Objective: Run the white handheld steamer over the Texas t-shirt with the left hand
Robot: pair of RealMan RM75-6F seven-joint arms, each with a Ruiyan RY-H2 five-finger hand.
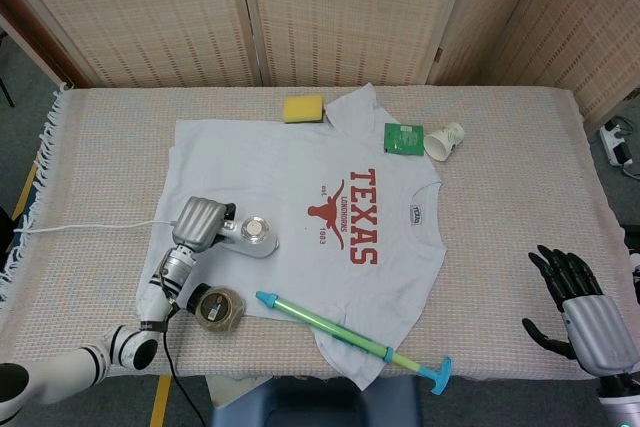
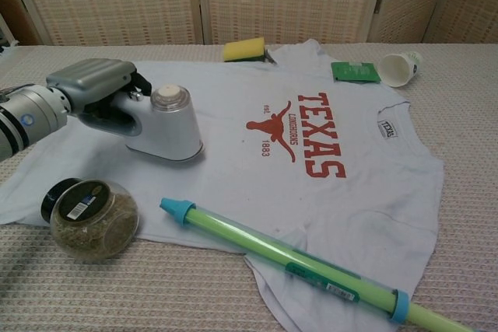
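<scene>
The white Texas t-shirt (image 1: 300, 197) (image 2: 257, 169) lies flat in the middle of the table, its red print facing up. My left hand (image 1: 197, 224) (image 2: 92, 87) grips the handle of the white handheld steamer (image 1: 252, 237) (image 2: 165, 126), whose base rests on the shirt's left part, left of the red print. Its white cord (image 1: 90, 227) trails off to the table's left edge. My right hand (image 1: 580, 307) hangs open off the table's right front corner, holding nothing.
A round jar of herbs (image 1: 218, 307) (image 2: 92, 219) lies on the shirt's front left hem, close beside the left arm. A green and blue tube (image 1: 350, 337) (image 2: 296, 258) lies across the shirt's front. A yellow sponge (image 1: 303, 108), green packet (image 1: 403, 137) and paper cup (image 1: 444, 140) sit at the back.
</scene>
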